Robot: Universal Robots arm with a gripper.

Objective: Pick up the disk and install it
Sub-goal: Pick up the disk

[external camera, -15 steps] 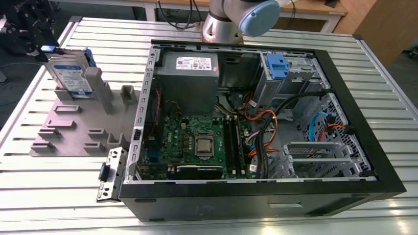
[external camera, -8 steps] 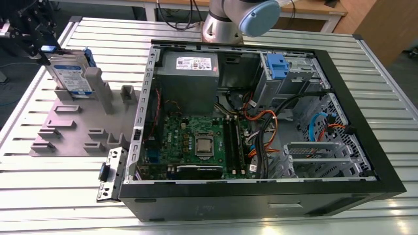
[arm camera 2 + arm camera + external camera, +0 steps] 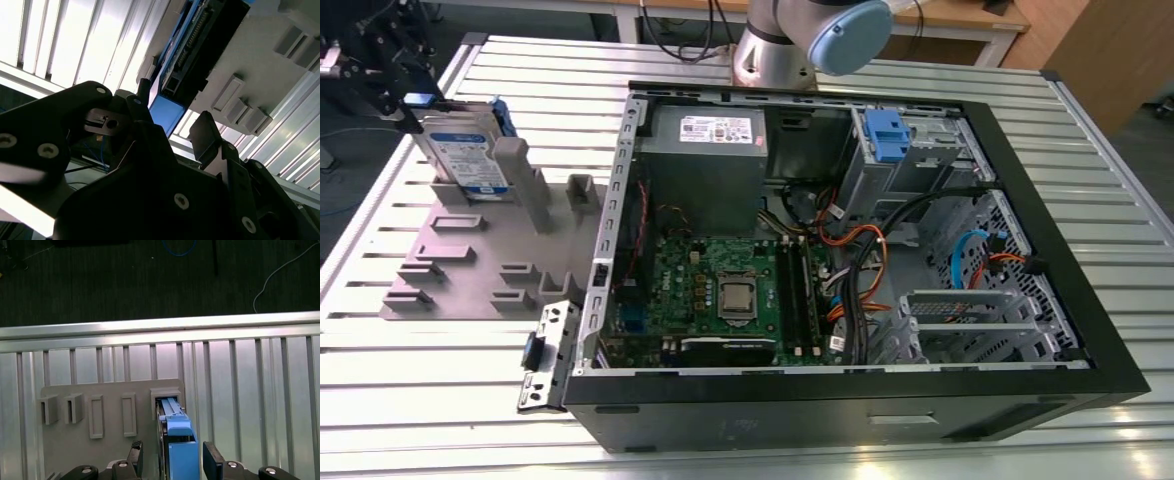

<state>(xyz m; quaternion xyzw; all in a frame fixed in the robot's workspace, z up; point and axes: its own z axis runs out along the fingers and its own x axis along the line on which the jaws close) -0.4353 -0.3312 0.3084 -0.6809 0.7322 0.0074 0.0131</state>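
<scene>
The disk (image 3: 464, 150) is a silver drive with a white-and-blue label in a blue bracket. It stands upright on edge in a slot of the grey holder block (image 3: 467, 265), at the exterior view's left. My gripper (image 3: 411, 100) is at the disk's upper end. In the first wrist view my gripper (image 3: 173, 456) is open, its two black fingers (image 3: 212, 457) straddling the disk's blue bracket (image 3: 179, 442) with gaps on both sides. The second wrist view shows the same: my gripper (image 3: 172, 112) flanks the disk (image 3: 200, 45) edge-on.
An open black computer case (image 3: 1067, 300) lies on the slatted metal table (image 3: 400, 400), with a motherboard (image 3: 734, 290), a grey power-supply box (image 3: 707, 135), loose cables and a drive cage with a blue clip (image 3: 887, 135). The holder block has several empty slots (image 3: 95, 415). The table edge (image 3: 150, 327) runs just beyond it.
</scene>
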